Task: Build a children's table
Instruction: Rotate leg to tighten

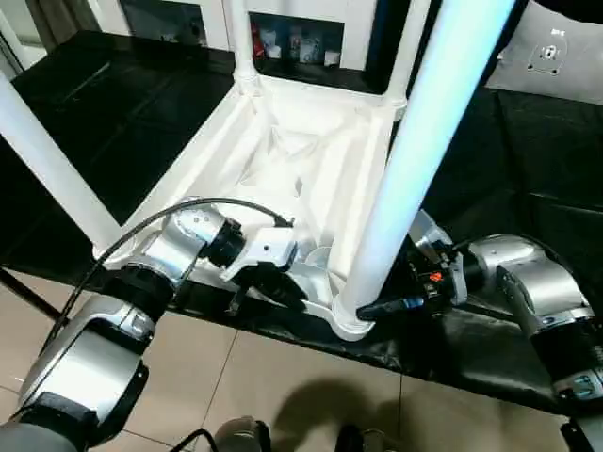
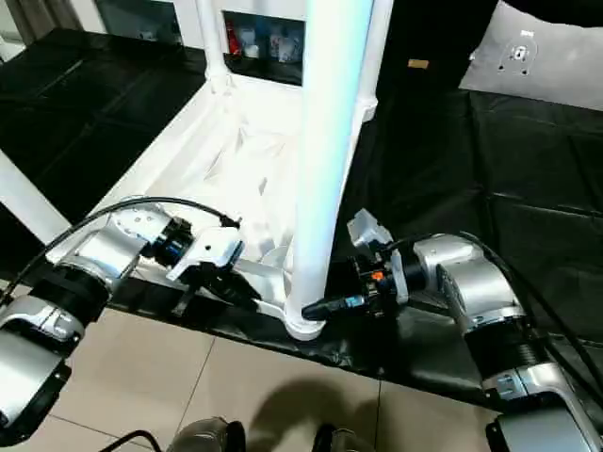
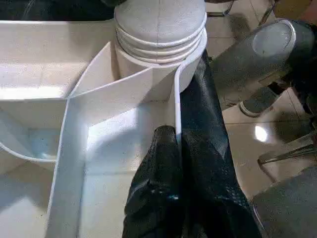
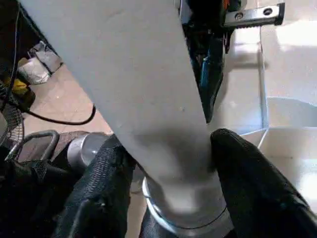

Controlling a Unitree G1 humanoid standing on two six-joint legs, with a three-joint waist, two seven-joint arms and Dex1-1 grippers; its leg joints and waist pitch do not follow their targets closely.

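The upturned table top (image 1: 283, 160) lies at the black mat's (image 2: 452, 160) near edge, four legs (image 2: 325, 141) standing in its sockets. The left gripper (image 3: 176, 163) pinches its rim; the right gripper (image 4: 168, 173) clasps the nearest leg's base.

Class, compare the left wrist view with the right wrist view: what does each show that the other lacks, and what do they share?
Left wrist view alone: the left gripper's pinch on a thin rim wall of the table top beside the corner socket.
Right wrist view alone: the right gripper, its fingers either side of the leg, low on its shaft.
Both: that leg's ringed base in the socket, and tiled floor.
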